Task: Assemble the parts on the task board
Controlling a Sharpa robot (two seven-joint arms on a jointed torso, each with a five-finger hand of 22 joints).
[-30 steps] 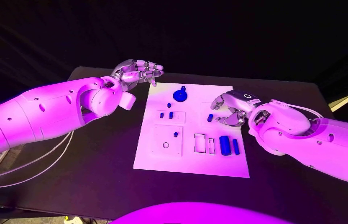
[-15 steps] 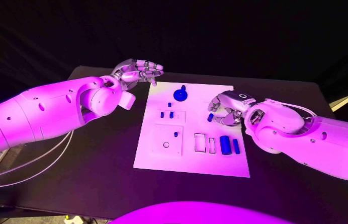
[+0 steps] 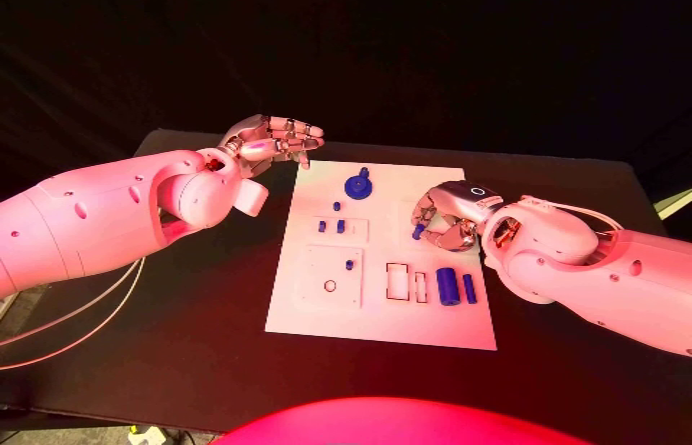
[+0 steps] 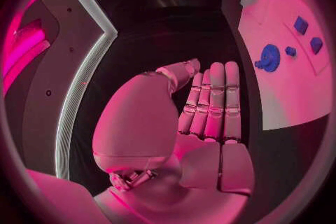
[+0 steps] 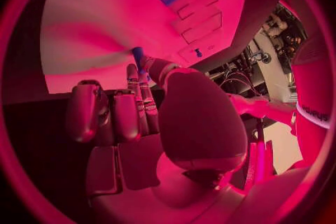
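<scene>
While our right hand (image 3: 450, 218) pinches a small blue peg (image 3: 418, 232) over the task board (image 3: 382, 325), our left hand (image 3: 274, 140) hovers apart, fingers nearly straight, holding nothing.

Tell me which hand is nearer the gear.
Left, narrowly. The left hand hovers beyond the board's far left corner, beside the gear; the right hand is over the board's right edge, nearer the robot.

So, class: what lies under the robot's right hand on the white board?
A small blue part shows at the right hand's fingertips, over the task board. Whatever lies beneath the palm is covered.
</scene>
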